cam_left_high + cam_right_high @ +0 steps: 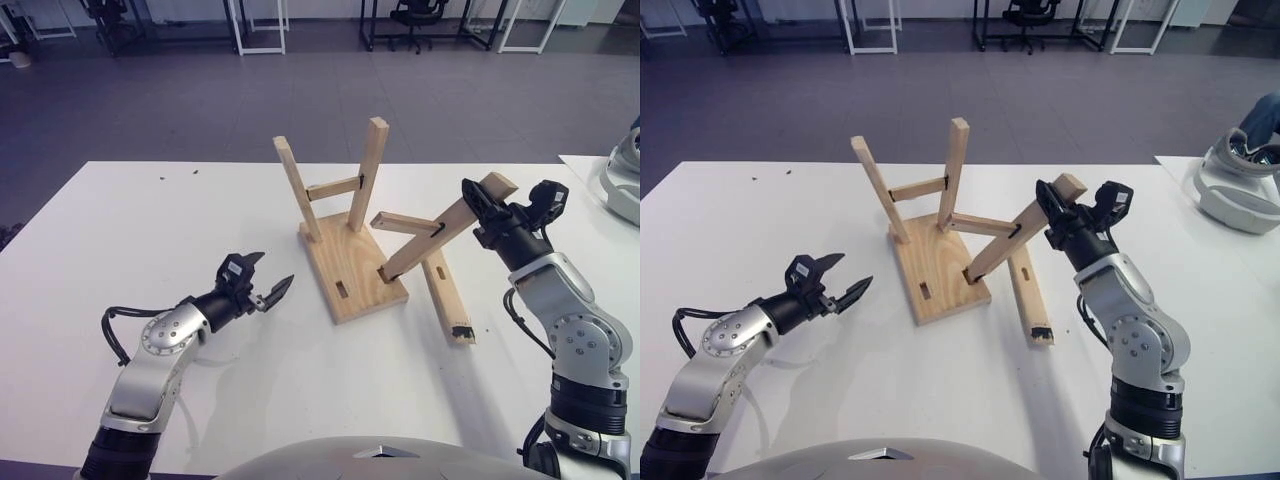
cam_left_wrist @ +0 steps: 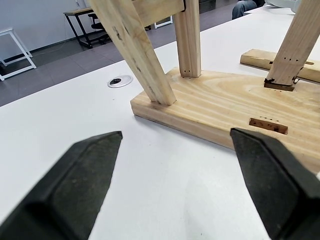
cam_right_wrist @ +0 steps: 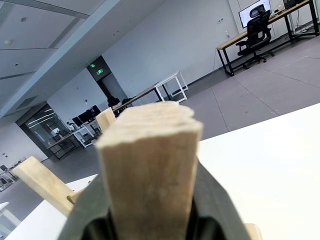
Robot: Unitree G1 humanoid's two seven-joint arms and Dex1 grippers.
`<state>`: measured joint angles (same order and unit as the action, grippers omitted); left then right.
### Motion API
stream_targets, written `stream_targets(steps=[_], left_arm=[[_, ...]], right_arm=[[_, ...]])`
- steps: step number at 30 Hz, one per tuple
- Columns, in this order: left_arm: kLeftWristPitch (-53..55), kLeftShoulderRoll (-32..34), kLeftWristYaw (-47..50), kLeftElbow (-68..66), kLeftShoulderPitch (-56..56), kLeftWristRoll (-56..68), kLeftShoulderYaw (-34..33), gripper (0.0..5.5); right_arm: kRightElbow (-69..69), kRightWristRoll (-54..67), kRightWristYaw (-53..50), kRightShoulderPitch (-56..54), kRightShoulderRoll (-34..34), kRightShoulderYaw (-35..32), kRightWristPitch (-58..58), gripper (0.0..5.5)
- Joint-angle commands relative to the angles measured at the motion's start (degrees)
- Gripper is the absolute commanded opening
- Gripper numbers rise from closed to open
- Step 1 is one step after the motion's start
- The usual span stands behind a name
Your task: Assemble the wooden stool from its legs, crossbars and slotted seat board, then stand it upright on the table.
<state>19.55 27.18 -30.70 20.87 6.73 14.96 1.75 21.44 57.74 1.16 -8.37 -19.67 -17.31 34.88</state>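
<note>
The big white table (image 1: pixel 150 230) is smooth and flat. Near the front, on the left, the left claw (image 1: pixel 275 268) hangs just over the table. Its two dark fingers (image 2: pixel 90 175) are spread wide apart and hold nothing. It points at the flat, pale wooden seat board (image 1: pixel 345 262), which lies just beside it on the table. The board has a small empty slot (image 1: pixel 342 291) cut near its front edge.

To the right of the board, a loose pale wooden leg (image 1: pixel 445 295) lies flat on the table.

Above it, the right claw (image 1: pixel 480 208) is closed tight on the top of a tilted wooden leg (image 1: pixel 425 243). The low end of this leg touches the board near its right edge. A short wooden bar (image 1: pixel 400 223) sticks out of this leg toward the middle.

At the back of the board, two wooden legs (image 1: pixel 298 190) stand up, leaning a little apart. A short wooden crossbar (image 1: pixel 333 188) joins them.

A small round silver cap (image 2: pixel 120 80) sits in the table farther back. A white headset (image 1: pixel 1230 185) rests far to the right.

Behind the table is a wide grey floor (image 1: pixel 150 100). White metal table frames (image 1: pixel 258 30) and a black office chair (image 1: pixel 418 15) stand at the far end.
</note>
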Motion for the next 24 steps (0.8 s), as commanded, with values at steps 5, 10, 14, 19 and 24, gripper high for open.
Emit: stream_targets(steps=[5, 10, 14, 19, 24], left_arm=[[-0.3, 0.3, -0.1, -0.4, -0.6, -1.2, 0.6, 3.98], [-0.2, 0.5, 0.0, -0.6, -0.6, -1.4, 0.6, 3.98], [0.0, 0.5, 0.1, -0.6, -0.5, -1.8, 0.7, 3.98], [0.1, 0.2, 0.1, -0.8, -0.3, -2.8, 1.1, 3.98], [0.0, 0.0, 0.3, -1.5, -0.7, -3.7, 1.9, 3.98]], right_arm=[[0.5, 0.4, 0.0, 1.2, 1.5, 0.2, 1.9, 1.03], [0.0, -8.3, 0.7, 2.0, -1.7, 3.9, 1.7, 1.03], [2.2, -15.7, 2.8, 2.7, -5.7, 10.9, 3.0, 1.06], [0.5, -18.2, 4.0, 5.6, -7.5, 18.6, 10.3, 1.05], [-6.3, -20.1, 4.7, 8.6, -7.1, 20.0, 10.4, 1.05]])
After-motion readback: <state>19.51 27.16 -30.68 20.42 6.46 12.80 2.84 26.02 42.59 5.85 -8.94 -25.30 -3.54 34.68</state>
